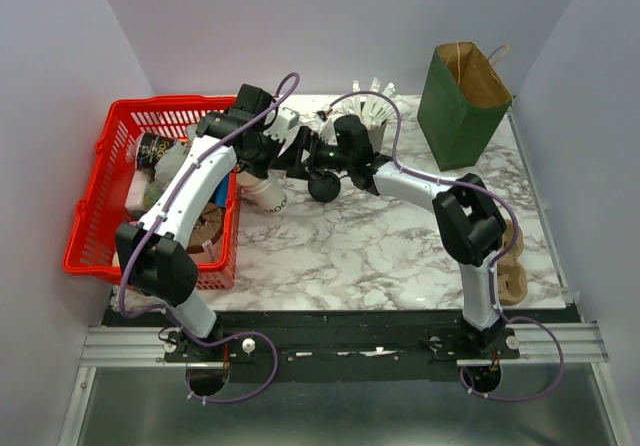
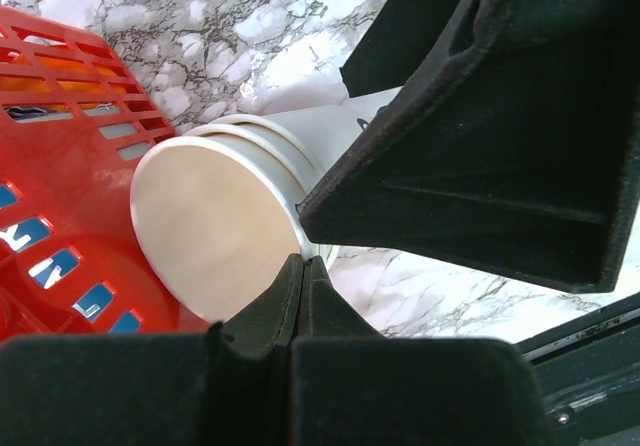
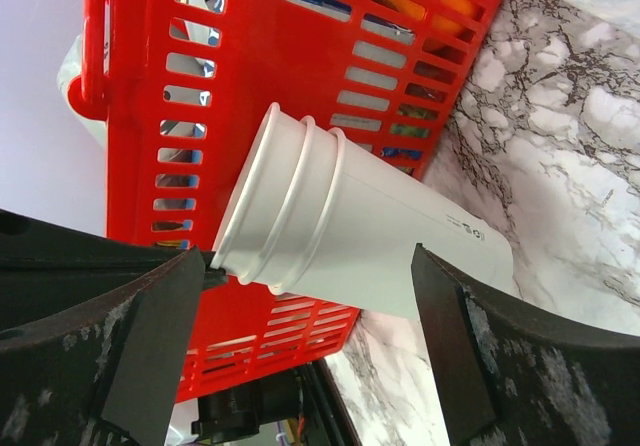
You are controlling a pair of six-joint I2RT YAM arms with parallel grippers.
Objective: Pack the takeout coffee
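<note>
A stack of white cups with black lettering and without a lid (image 1: 266, 192) is held up off the marble by my left gripper beside the red basket. My left gripper (image 1: 257, 171) is shut on the stack's open rim (image 2: 250, 136), one finger inside and one outside (image 2: 302, 236). My right gripper (image 1: 292, 171) is open, and its two fingers straddle the cup stack (image 3: 360, 226) without touching it (image 3: 310, 301). I cannot make out the takeout coffee with the black lid in any view.
The red basket (image 1: 95, 201) with several items stands at the left. A green paper bag (image 1: 462, 101) stands open at the back right. A grey cup of white sticks (image 1: 377, 116) is behind my right arm. A brown cup carrier (image 1: 512, 266) lies at the right edge.
</note>
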